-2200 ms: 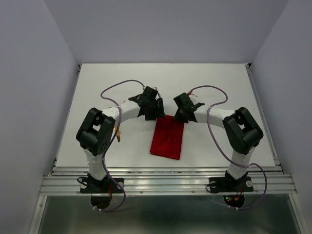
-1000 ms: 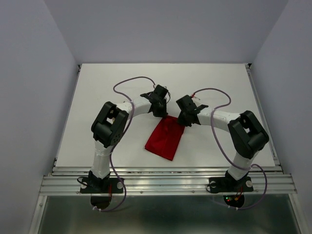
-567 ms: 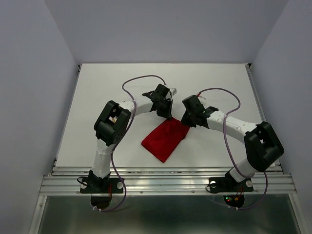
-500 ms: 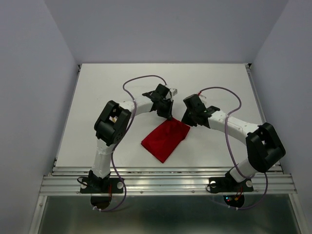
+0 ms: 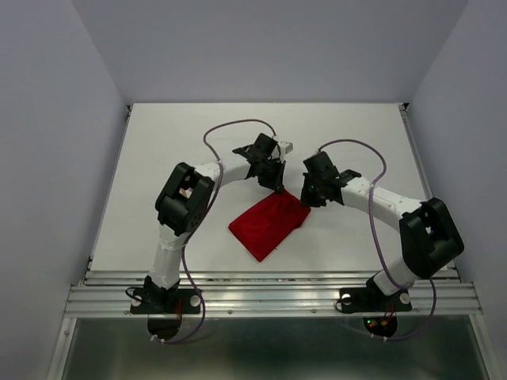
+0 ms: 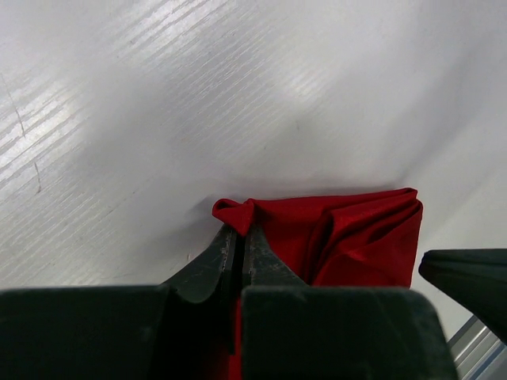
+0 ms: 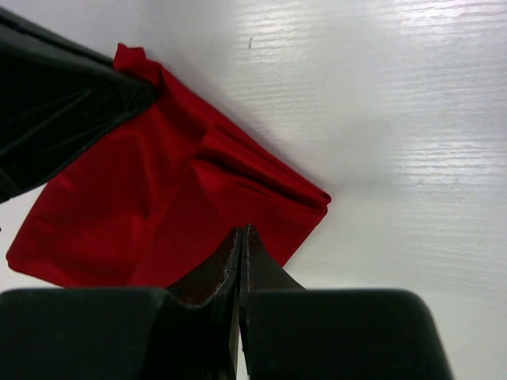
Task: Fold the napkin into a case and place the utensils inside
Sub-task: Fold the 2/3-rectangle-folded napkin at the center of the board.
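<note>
**Counter** (image 5: 158, 142): white, carrying the whole scene. No knife or fork showed in any view I had.

**Left arm** (image 5: 226, 170) and **right arm** (image 5: 380, 202): both bent inward, and their wrists met over the far end of the cloth. They stood just beside each other, and I judged each to be the other's only obstacle.

**Napkin** (image 5: 265, 226): already folded to a narrow red rectangle. It lay slantwise on the near middle of the counter.

**Left jaws:** closed on the napkin's far corner, which bunched at their tips.

**Right jaws:** closed on nothing, above the cloth by the neighbouring right corner, where the folded layers ridged up.

I judged that the one-corner hold served to steer the case flat across the counter without undoing its folds. The utensils had yet to go in.
</note>
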Robot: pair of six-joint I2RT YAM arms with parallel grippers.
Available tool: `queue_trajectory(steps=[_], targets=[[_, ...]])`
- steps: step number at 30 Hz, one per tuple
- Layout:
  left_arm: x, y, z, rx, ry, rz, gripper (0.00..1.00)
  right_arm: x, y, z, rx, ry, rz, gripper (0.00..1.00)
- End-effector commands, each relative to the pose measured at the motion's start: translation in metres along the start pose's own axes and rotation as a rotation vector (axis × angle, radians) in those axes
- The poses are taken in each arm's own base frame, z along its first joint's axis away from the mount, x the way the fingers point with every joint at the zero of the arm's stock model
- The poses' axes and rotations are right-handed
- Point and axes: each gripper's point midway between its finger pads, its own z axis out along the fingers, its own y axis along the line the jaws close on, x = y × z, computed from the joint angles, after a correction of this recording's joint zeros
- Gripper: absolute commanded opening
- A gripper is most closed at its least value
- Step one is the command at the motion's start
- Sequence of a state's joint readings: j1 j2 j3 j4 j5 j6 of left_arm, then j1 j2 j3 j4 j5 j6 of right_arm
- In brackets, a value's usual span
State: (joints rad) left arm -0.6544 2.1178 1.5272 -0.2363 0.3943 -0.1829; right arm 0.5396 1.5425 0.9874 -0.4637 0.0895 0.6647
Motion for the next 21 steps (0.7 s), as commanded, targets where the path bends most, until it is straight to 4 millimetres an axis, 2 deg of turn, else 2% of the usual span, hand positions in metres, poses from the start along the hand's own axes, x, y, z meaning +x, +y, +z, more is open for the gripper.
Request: queue_trajectory(steps=[1,7,11,17,21], targets=[[-0.013,-0.011,-0.001,0.038,-0.019,0.034,0.00,-0.006,0.019,-0.003,-0.088,0.009,-0.070,0.01],[-0.014,-0.013,0.000,0.046,-0.016,0.033,0.00,-0.001,0.026,0.009,-0.113,0.051,-0.107,0.01],[-0.013,-0.015,0.001,0.053,-0.011,0.034,0.00,-0.006,0.029,0.018,-0.108,0.038,-0.087,0.01],[-0.012,-0.017,0.001,0.058,-0.007,0.040,0.00,-0.018,0.016,0.036,0.009,-0.018,-0.006,0.01],[-0.015,-0.019,-0.004,0.054,-0.017,0.046,0.00,-0.018,0.005,0.046,0.075,-0.031,0.040,0.01]])
